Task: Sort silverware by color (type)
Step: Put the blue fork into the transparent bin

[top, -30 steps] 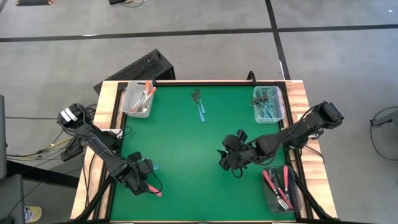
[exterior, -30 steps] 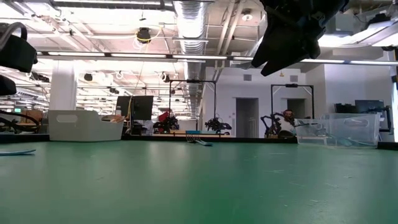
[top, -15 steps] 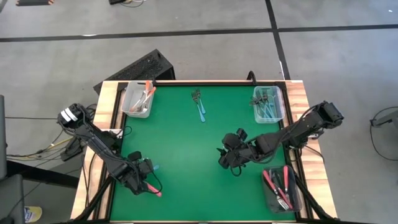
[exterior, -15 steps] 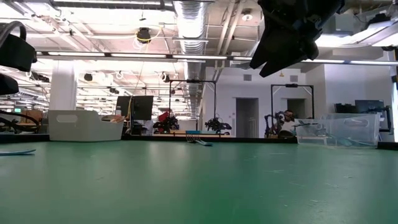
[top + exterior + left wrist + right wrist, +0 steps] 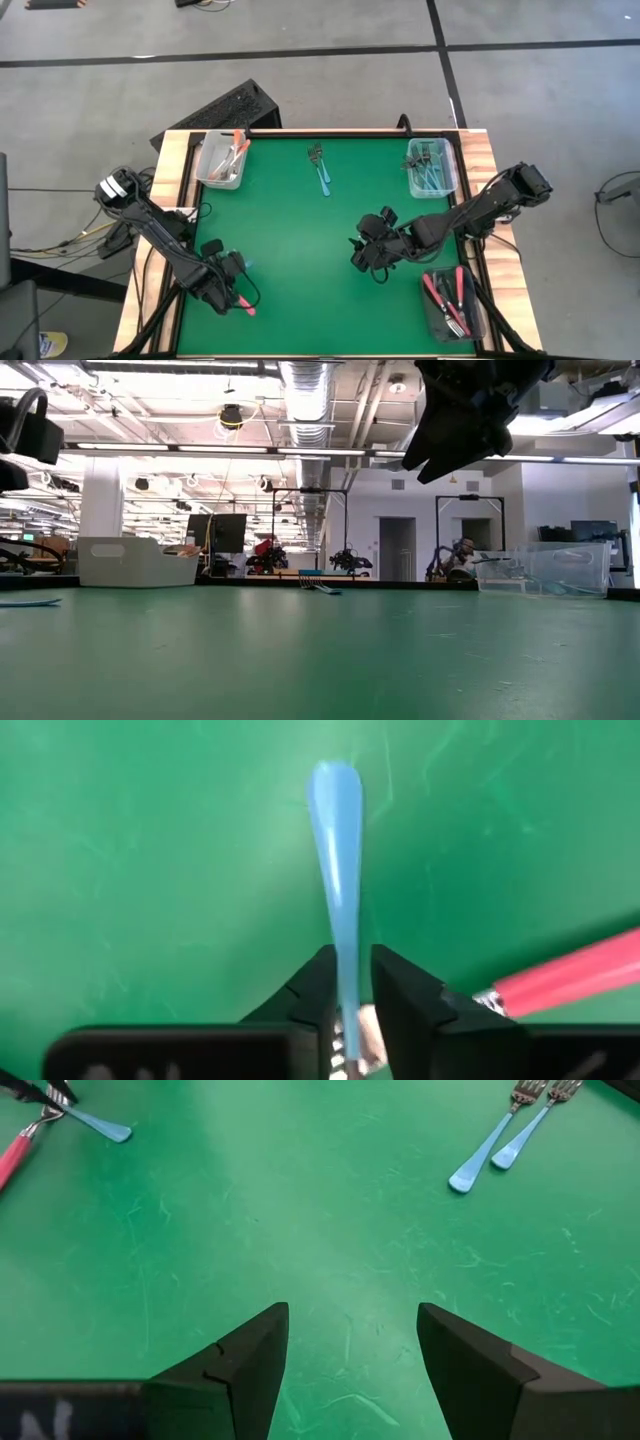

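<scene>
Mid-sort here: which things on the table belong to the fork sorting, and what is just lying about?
Job:
- blue fork between the left gripper fingers
- pink fork beside it
- two blue forks mid-table
- three bins with sorted forks
- right gripper, open, waiting

Lying about:
- black box behind the table

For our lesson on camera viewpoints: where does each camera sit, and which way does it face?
High: overhead, looking down on the green table and both arms.
Low: table level, looking across; right arm overhead.
Left wrist: past the left gripper around a blue fork.
Right wrist: past the open right gripper; shares that blue fork.
</scene>
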